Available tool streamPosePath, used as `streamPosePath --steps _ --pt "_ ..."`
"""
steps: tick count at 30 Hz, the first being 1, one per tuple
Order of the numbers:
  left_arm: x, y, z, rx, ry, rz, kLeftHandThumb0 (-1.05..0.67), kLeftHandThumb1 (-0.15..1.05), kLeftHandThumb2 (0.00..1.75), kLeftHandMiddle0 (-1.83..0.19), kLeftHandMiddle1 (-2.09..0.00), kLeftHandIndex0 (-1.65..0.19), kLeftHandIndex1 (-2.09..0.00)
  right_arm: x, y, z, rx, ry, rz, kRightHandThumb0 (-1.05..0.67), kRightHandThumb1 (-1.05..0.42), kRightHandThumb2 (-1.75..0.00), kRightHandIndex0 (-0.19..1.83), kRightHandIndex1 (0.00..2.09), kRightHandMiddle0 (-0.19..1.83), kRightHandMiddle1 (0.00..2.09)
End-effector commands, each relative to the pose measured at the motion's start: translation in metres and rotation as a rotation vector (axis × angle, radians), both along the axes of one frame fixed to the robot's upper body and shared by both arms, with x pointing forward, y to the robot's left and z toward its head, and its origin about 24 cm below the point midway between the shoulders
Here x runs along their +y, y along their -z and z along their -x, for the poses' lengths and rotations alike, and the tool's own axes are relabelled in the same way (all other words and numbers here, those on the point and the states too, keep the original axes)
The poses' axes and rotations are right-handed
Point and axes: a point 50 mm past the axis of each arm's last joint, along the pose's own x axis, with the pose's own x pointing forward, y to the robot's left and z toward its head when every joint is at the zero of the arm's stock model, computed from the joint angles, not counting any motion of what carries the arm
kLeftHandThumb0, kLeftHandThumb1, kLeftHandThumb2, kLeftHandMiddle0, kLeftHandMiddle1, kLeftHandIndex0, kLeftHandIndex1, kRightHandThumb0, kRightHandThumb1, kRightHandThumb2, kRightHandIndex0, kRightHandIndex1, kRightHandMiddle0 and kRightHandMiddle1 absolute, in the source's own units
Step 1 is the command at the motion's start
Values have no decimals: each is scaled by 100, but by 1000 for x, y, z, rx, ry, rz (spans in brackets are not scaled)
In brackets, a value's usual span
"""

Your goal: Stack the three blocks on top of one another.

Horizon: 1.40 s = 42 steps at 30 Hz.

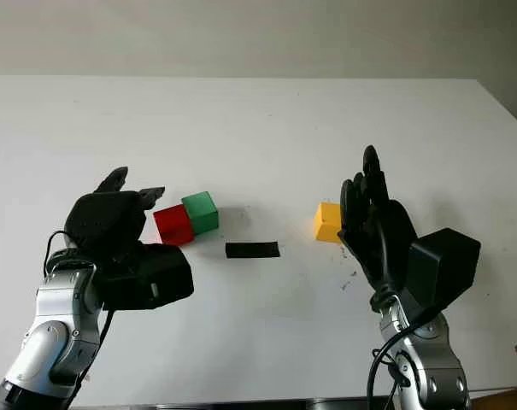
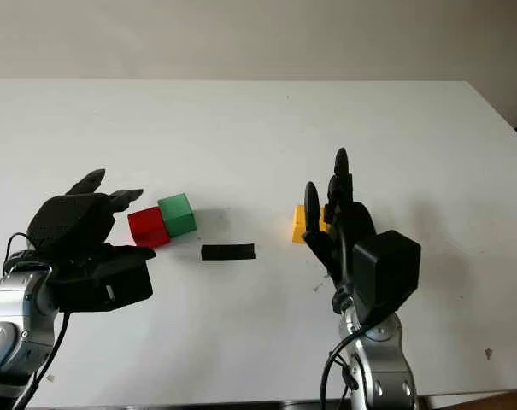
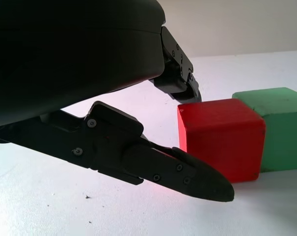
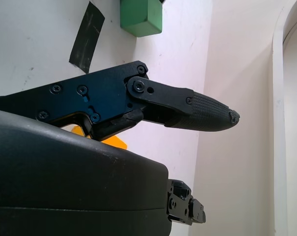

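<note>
A red block (image 1: pixel 173 225) and a green block (image 1: pixel 201 211) sit touching each other on the white table (image 1: pixel 258 128), left of centre. A yellow block (image 1: pixel 328 222) stands alone to the right. My left hand (image 1: pixel 137 186) hovers open just left of the red block, its fingertips close to it but apart; the left wrist view has the red block (image 3: pixel 222 137) beyond one finger (image 3: pixel 187 173), with the green block (image 3: pixel 281 128) behind. My right hand (image 1: pixel 361 178) is open and upright just right of the yellow block, partly hiding it.
A strip of black tape (image 1: pixel 252 249) lies flat on the table between the block pair and the yellow block. The table's far edge meets a pale wall.
</note>
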Motion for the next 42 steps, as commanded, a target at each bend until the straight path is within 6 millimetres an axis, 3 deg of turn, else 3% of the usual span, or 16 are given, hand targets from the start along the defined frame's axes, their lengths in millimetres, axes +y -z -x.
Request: streamPosePath --steps 1,5,8,20,25,30,42 --pt "-2 -3 -1 -20 10 25 -76 104 5 -16 -6 -20 -96 -1 -4 1 -15 4 2 -69 -105 -66 -19 1 -19 3" --pt "-2 -3 0 -34 37 59 -71 104 6 -20 -7 -12 -127 -1 -4 1 -16 3 -7 -68 -105 -66 -19 1 -19 3" --pt "-1 -3 1 -45 60 89 -68 105 7 -24 -8 -12 -136 -1 -4 1 -17 3 -1 -68 -105 -66 -19 0 -19 3" --pt "-2 -4 2 -51 91 100 -51 105 20 -32 -8 -15 -143 -3 -5 1 -17 10 6 -67 -105 -65 -19 3 -18 5" --pt "-2 -7 3 -67 63 39 -42 105 15 -39 -11 -16 -142 -3 -5 1 -20 10 17 -68 -105 -64 -19 3 -18 5" --pt "-3 -20 9 -113 69 -30 -44 105 13 -35 -9 -13 -153 -3 -5 1 -21 11 23 -69 -105 -64 -19 4 -18 5" --pt "-11 -79 18 -288 180 -196 -44 105 8 -26 -4 -22 -137 0 -5 -1 -26 9 5 -69 -105 -62 -19 3 -18 5"
